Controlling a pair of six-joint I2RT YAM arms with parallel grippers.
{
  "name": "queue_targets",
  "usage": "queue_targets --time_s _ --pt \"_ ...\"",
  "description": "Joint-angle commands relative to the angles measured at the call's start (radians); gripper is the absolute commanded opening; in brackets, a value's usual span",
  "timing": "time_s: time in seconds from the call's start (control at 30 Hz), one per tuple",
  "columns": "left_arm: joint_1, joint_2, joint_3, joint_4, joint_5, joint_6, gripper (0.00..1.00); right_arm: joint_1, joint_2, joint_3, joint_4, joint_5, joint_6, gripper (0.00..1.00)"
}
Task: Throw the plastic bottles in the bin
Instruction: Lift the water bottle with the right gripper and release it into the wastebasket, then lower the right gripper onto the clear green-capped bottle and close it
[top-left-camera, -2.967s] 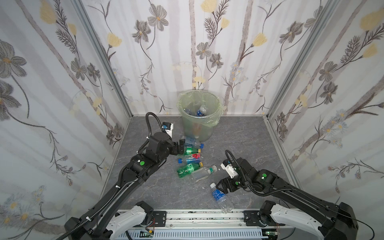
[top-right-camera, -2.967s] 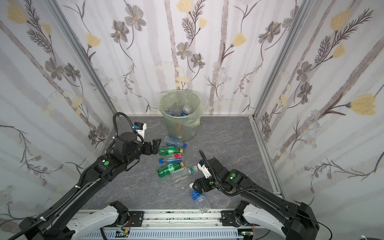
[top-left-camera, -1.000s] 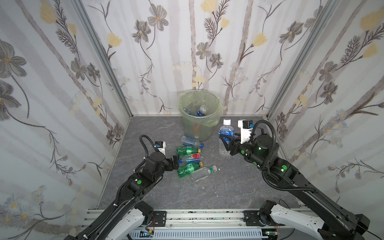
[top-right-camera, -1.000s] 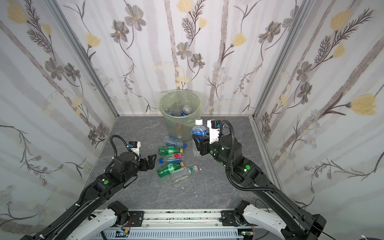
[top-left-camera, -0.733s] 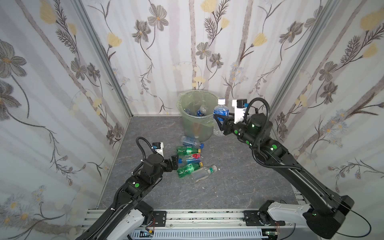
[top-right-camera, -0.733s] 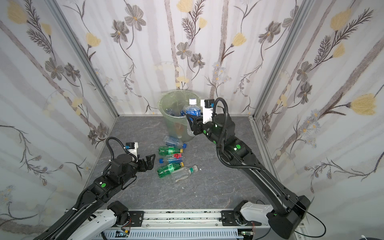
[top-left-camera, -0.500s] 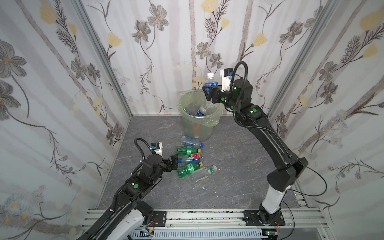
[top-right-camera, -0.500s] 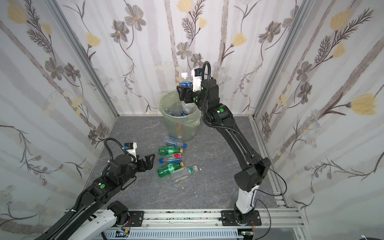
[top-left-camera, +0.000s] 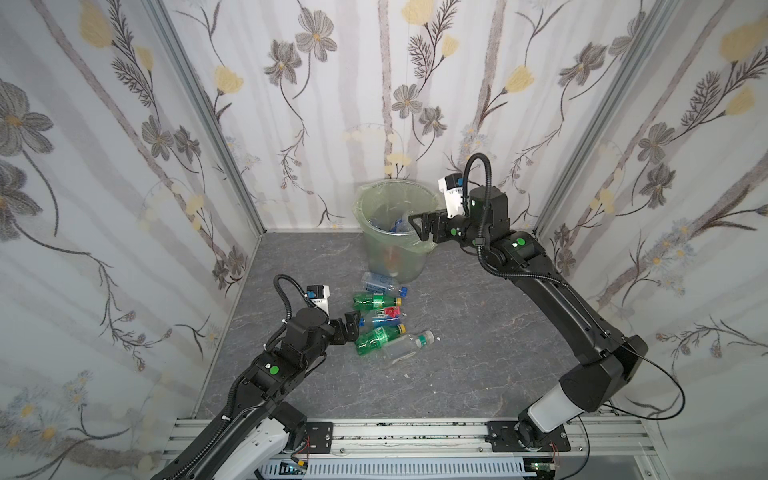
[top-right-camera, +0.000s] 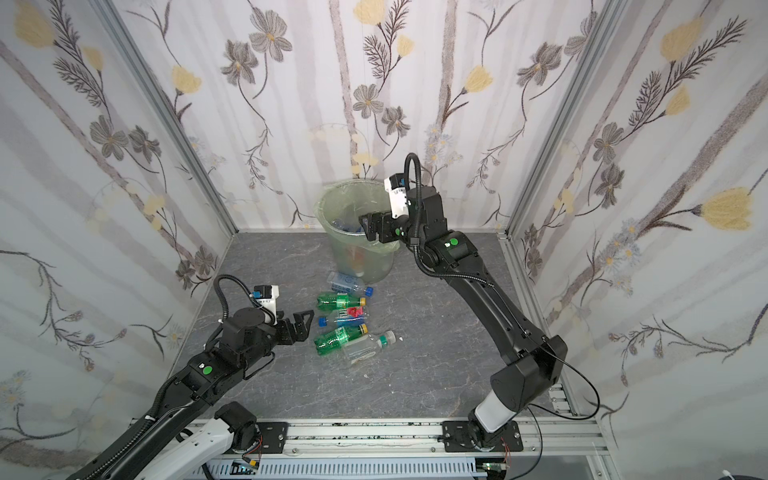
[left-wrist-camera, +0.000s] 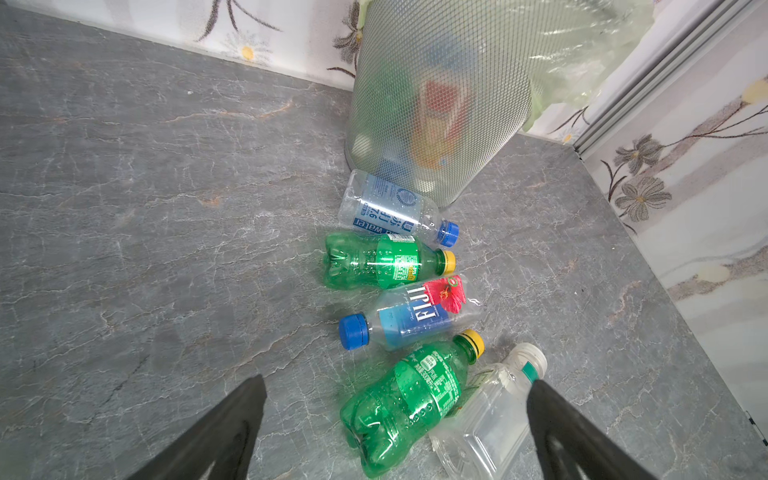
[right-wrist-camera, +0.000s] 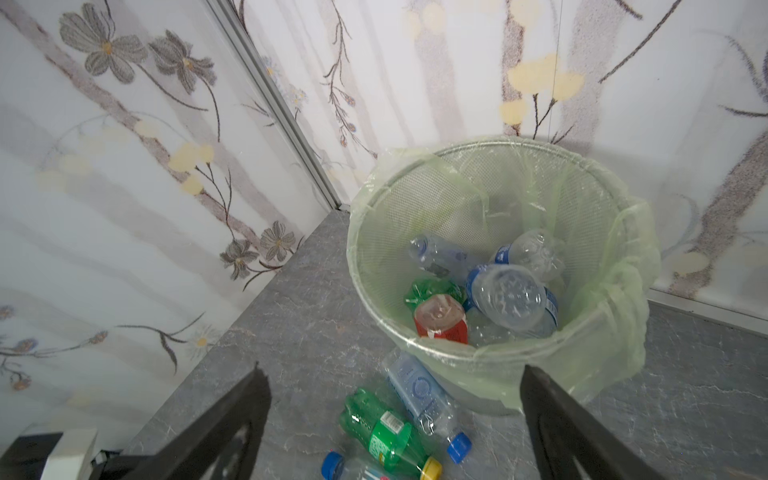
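Note:
The bin (top-left-camera: 362, 210) (top-right-camera: 323, 210), a mesh bucket with a pale green liner, stands against the back wall. Several plastic bottles lie inside it (right-wrist-camera: 507, 297), one of them orange-red (right-wrist-camera: 440, 320). My right gripper (top-left-camera: 417, 227) (right-wrist-camera: 392, 374) hovers open and empty at the bin's right rim. In front of the bin several bottles lie in a row on the floor: a clear blue-labelled one (left-wrist-camera: 386, 208), a green one (left-wrist-camera: 382, 262), a Fiji one (left-wrist-camera: 415, 316), another green one (left-wrist-camera: 407, 399) and a clear square one (left-wrist-camera: 490, 419). My left gripper (top-left-camera: 351, 326) (left-wrist-camera: 397, 384) is open, low, just left of the nearest green bottle.
Flowered walls (top-left-camera: 124, 208) close the grey stone floor (top-left-camera: 478, 332) on three sides, with metal corner posts (top-left-camera: 208, 124). An aluminium rail (top-left-camera: 415, 432) runs along the front edge and carries both arm bases.
My right gripper carried a blue-labelled bottle up over the bin and opened; the bottle is gone from it, and the arm has come down beside the rim. The left arm drew back a little toward the front.

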Motion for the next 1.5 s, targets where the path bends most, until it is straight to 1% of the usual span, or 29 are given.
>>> queue_targets --time_s 0.0,0.07,0.17,0.27,0.33,0.4,0.5,0.63,0.83,0.93,0.97,1.27,1.47 --pt "0.001 0.004 0.010 0.021 0.009 0.015 1.00 0.014 -0.083 -0.140 0.036 -0.056 -0.131 0.93" --pt "0.001 0.003 0.009 0.020 0.007 0.020 1.00 0.028 -0.139 -0.232 0.009 -0.035 -0.163 0.93" --pt "0.001 0.001 0.008 0.020 0.008 0.028 1.00 0.041 -0.185 -0.334 -0.062 -0.022 -0.170 0.88" --pt "0.001 0.003 0.004 0.020 0.023 0.047 1.00 0.101 -0.236 -0.452 -0.083 0.026 -0.236 0.88" --pt "0.002 0.003 0.004 0.021 0.033 0.066 1.00 0.152 -0.256 -0.527 -0.064 -0.006 -0.294 0.89" --pt "0.003 0.006 0.007 0.020 0.018 0.080 1.00 0.196 -0.253 -0.574 -0.051 -0.026 -0.357 0.89" --pt "0.004 0.018 0.022 0.019 0.022 0.099 1.00 0.227 -0.222 -0.621 -0.051 -0.093 -0.493 0.89" --pt "0.004 0.017 0.030 0.019 0.033 0.102 1.00 0.250 -0.157 -0.637 -0.046 -0.054 -0.600 0.90" --pt "0.006 -0.020 0.017 0.018 0.032 0.085 1.00 0.260 -0.007 -0.595 -0.088 -0.116 -0.708 0.89" --pt "0.006 -0.046 0.006 0.018 0.028 0.074 1.00 0.263 0.038 -0.593 -0.084 -0.104 -0.739 0.90" --pt "0.005 -0.054 0.003 0.017 0.027 0.072 1.00 0.294 0.052 -0.586 -0.093 -0.108 -0.747 0.90" --pt "0.006 -0.100 -0.024 0.008 0.021 0.054 1.00 0.323 0.152 -0.573 -0.111 -0.072 -0.755 0.90" --pt "0.005 -0.103 -0.025 0.005 0.024 0.057 1.00 0.348 0.171 -0.574 -0.089 -0.062 -0.741 0.90"
